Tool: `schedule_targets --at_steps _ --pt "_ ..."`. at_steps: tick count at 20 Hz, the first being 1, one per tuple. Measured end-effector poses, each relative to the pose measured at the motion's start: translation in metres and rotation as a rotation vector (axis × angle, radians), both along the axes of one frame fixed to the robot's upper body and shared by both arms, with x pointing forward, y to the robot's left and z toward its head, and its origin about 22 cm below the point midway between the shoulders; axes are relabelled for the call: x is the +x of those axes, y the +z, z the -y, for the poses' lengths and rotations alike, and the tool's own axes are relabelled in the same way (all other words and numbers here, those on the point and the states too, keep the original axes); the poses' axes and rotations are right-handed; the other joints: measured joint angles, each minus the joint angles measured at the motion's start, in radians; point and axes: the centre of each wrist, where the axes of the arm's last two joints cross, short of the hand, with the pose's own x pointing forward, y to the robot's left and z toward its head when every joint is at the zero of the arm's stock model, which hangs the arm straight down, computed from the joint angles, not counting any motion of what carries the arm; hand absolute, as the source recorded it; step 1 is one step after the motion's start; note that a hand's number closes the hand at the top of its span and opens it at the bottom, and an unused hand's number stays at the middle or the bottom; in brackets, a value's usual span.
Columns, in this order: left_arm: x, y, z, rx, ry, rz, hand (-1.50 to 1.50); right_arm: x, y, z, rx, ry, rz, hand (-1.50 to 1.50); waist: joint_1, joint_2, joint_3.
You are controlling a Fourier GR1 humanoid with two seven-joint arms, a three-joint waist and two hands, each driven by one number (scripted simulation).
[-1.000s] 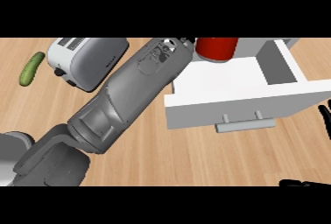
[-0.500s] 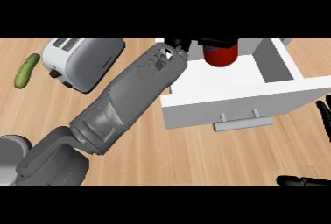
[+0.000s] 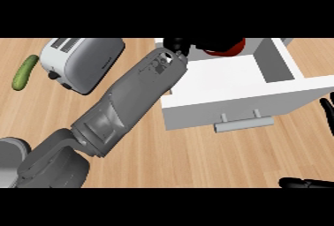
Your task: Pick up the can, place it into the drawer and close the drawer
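Observation:
The red can (image 3: 226,49) is at the view's top, over the back part of the open white drawer (image 3: 225,84). My left hand (image 3: 181,44) is shut on the can; its black fingers wrap over the can's top and hide much of it. The grey left forearm runs diagonally from the lower left up to it, crossing the drawer's left wall. The drawer's front panel carries a grey handle (image 3: 243,124) that faces me. My right hand (image 3: 325,109) shows only as straight black fingers at the right edge, resting beside the drawer's front corner.
A silver toaster (image 3: 81,62) stands on the wooden counter (image 3: 215,159) left of my forearm. A green cucumber (image 3: 24,73) lies at the far left. Bare wood stretches in front of the drawer.
My left hand has closed on the can, which has stayed over the back of the drawer. The view has shifted a little, and the right hand's fingers have stayed at the right edge.

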Motion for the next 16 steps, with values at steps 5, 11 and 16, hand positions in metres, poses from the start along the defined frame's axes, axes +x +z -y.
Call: schedule_targets --at_steps 5,11,16 --pt "-0.001 -0.002 0.001 -0.021 0.022 0.008 -1.5 -0.003 0.002 -0.002 -0.014 0.003 0.011 -1.5 -0.001 -0.001 0.0" --pt "-0.002 -0.003 0.001 -0.077 0.043 -0.005 -1.5 -0.009 0.012 0.002 -0.163 -0.014 0.075 -1.5 -0.002 0.0 0.0" --pt "-0.003 0.0 0.002 -0.119 0.036 -0.012 -1.5 -0.006 0.023 0.0 -0.31 -0.023 0.133 -1.5 0.013 -0.001 -0.001"
